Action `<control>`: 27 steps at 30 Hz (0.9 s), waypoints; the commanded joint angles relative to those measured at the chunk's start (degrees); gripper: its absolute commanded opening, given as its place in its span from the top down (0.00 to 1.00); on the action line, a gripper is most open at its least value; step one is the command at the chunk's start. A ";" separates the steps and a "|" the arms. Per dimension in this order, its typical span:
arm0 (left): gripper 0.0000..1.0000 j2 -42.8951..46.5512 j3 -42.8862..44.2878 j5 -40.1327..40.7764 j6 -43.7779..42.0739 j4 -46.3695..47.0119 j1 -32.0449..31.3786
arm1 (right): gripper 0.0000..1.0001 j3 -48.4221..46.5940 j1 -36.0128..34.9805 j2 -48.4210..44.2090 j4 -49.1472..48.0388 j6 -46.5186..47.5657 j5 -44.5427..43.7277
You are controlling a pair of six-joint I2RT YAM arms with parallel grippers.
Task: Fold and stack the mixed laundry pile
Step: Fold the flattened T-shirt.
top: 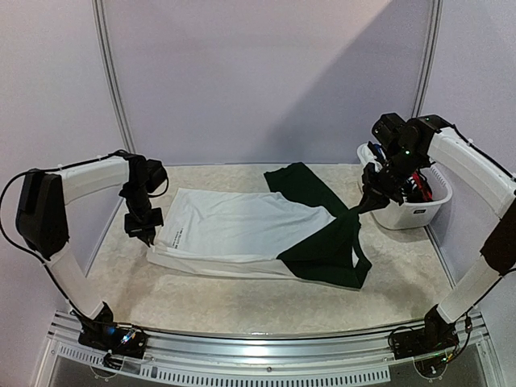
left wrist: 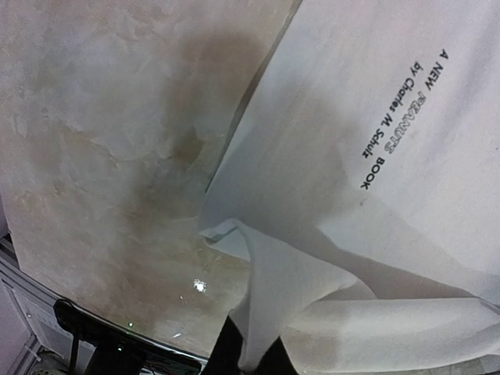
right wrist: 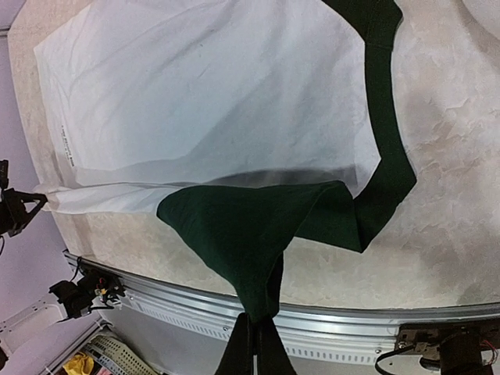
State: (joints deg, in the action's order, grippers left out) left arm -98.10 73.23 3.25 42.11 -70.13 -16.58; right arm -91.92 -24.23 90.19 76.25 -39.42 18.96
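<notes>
Near edge open, middle covered
Spread white T-shirt (top: 234, 230) with dark green sleeves spans beige tabletop (top: 242, 297); white plastic tub (top: 413, 213) blocks right rear.

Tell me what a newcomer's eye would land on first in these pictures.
A white T-shirt lies spread flat at mid-table, with its dark green sleeves and collar at its right side. The right gripper is shut on the green cloth, holding it up in a peak, while the left gripper pinches the shirt's left edge. A white tub holding more clothes sits at the far right.
</notes>
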 commanded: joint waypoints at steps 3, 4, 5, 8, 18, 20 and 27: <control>1.00 -2.84 1.49 -0.33 -0.19 3.25 1.38 | 1.00 -3.50 1.48 4.20 2.33 3.26 -4.09; 1.00 -3.28 1.69 -0.53 -0.11 3.77 1.45 | 1.00 -3.98 1.61 5.11 2.33 3.48 -4.57; 1.00 -3.81 1.96 -0.79 -0.12 4.53 1.62 | 1.00 -4.50 1.78 5.62 2.21 3.72 -5.14; 1.00 -5.55 3.19 -0.85 0.12 5.26 1.93 | 1.00 -6.87 2.31 7.76 1.68 4.37 -6.05; 1.00 -9.41 5.42 -1.47 -0.34 6.70 2.29 | 1.00 -17.10 2.62 16.06 5.52 8.16 -12.98; 1.00 -9.72 5.53 -1.65 -0.38 6.99 2.26 | 1.00 -17.07 2.61 16.68 5.48 8.63 -13.63; 1.00 -10.26 5.61 -0.83 -0.63 7.09 2.26 | 1.00 -15.32 2.63 18.17 4.49 10.26 -13.80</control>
State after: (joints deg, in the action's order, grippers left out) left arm -107.20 77.76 1.91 41.98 -63.72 -14.92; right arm -107.63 -22.04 107.46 76.93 -30.63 6.96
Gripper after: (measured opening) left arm 0.021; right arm 0.009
